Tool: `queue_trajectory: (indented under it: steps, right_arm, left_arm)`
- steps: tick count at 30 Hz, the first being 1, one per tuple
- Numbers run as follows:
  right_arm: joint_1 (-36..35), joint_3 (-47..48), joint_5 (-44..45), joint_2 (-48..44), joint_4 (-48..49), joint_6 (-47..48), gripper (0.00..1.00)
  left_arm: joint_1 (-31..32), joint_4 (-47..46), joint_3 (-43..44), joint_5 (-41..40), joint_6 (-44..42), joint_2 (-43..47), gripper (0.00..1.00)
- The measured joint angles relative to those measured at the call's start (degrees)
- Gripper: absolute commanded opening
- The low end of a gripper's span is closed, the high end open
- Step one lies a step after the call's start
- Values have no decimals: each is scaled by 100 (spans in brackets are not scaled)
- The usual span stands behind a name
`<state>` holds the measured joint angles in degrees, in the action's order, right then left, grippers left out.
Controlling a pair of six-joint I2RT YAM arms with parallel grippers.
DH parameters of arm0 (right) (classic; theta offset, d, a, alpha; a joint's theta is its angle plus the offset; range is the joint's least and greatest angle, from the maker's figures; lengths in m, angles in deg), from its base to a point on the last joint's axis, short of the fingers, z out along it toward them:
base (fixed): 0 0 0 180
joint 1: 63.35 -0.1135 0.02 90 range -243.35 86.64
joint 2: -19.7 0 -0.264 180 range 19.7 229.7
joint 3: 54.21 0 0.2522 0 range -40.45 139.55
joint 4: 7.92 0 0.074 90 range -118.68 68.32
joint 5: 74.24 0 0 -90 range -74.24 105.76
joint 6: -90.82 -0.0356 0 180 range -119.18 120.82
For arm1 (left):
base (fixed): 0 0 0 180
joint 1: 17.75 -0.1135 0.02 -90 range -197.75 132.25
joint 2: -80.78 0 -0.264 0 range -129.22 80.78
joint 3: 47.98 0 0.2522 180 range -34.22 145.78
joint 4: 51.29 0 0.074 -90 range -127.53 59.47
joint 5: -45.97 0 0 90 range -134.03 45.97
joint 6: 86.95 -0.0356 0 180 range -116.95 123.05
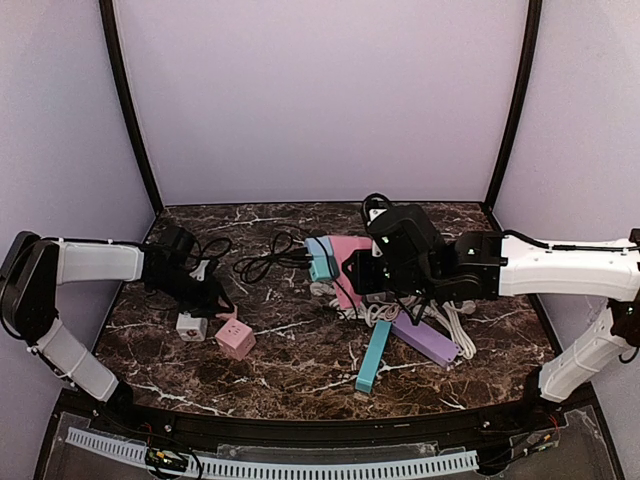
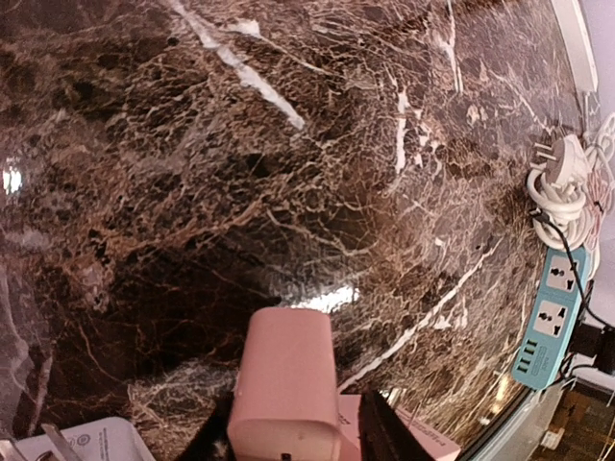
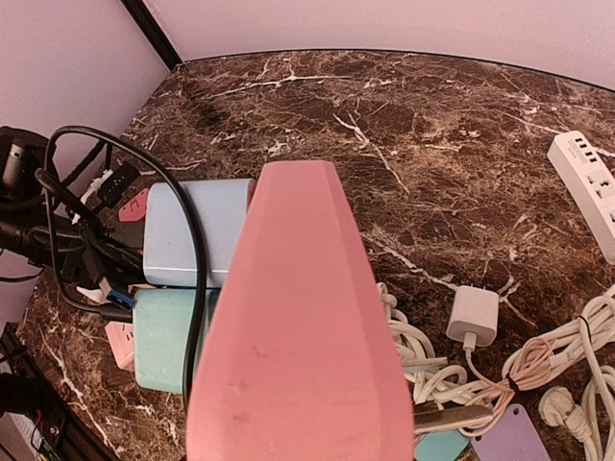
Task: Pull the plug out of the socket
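Top external view. The left pincer [image 1: 207, 297] is angled down at the pink cube socket [image 1: 235, 340], which rests on the counter [image 1: 300, 385] towards its left side. A white plug [image 1: 192, 325] lies just beside the cube and does not appear to be seated in it, so the pull is judged to be done or nearly so. In the left wrist view a separate pink block is framed between the dark fingers [image 2: 381, 427]. One finger lies against its side and a sliver of gap shows at the other, so it cannot be told whether the block is gripped or merely flanked.

The right pincer [image 1: 362, 272] is judged to be clamped on the pink power strip [image 1: 350, 250]. In the right wrist view this strip juts straight out from beneath the camera, raised above a blue block [image 3: 197, 230] and a teal block [image 3: 159, 336], over which a black cable [image 3: 195, 288] is draped. The strip is presumably held steady so that it stays clear of the tangle.
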<state>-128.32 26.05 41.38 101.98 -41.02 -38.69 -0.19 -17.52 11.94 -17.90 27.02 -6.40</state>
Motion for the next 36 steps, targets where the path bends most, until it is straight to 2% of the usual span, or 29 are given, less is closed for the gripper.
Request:
queue_trajectory:
  steps: [9, 15, 26, 30, 36]
  right_arm:
    - [0, 2, -37, 55, 2, -2, 0]
    - [0, 2, -44, 55, 0, -4, 0]
    - [0, 2, -57, 55, 2, -22, 0]
    - [0, 2, -50, 55, 2, -48, 0]
    - [0, 11, 13, 55, -2, -136, 0]
  left_arm:
    - [0, 59, 26, -188, -114, 44, 70]
    - [-4, 149, 37, -374, -144, 201, 77]
    - [-4, 267, 59, -885, -44, 964, 78]
    - [-4, 164, 42, -793, 186, 1539, 74]
    - [105, -529, -245, -356, 852, 2656, 73]
